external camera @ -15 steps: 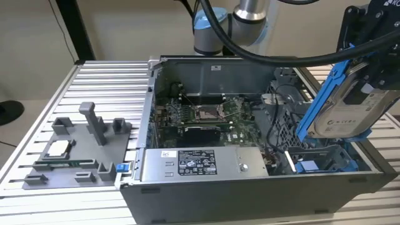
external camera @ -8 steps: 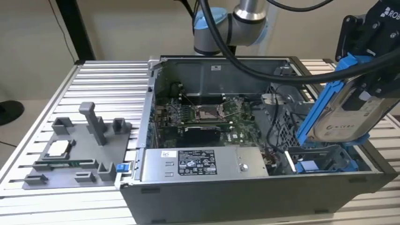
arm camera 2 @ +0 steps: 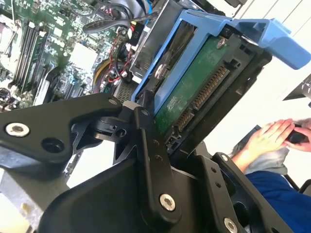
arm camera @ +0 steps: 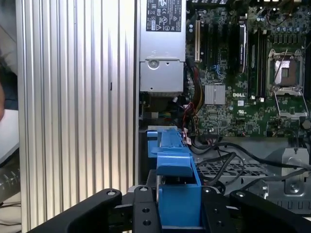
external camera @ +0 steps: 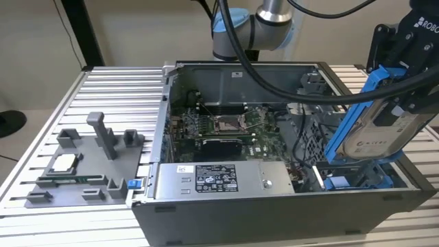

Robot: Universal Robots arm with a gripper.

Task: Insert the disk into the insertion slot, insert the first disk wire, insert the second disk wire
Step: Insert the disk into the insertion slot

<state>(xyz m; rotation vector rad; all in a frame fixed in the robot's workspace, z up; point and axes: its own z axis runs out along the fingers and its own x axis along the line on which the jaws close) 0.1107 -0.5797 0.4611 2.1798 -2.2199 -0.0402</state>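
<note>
The disk (external camera: 373,126) is gripped by its blue frame in the gripper (arm camera: 177,213), whose fingers are closed on both sides of the frame, as is seen in the first wrist view. The disk is held tilted over the case (external camera: 274,216), at the corner on the exterior view's right, just above the insertion slot (external camera: 341,182) and not yet inside it. Inside the case, black cables (external camera: 299,149) and the power supply (external camera: 205,180) are found beside the slot's edge.
</note>
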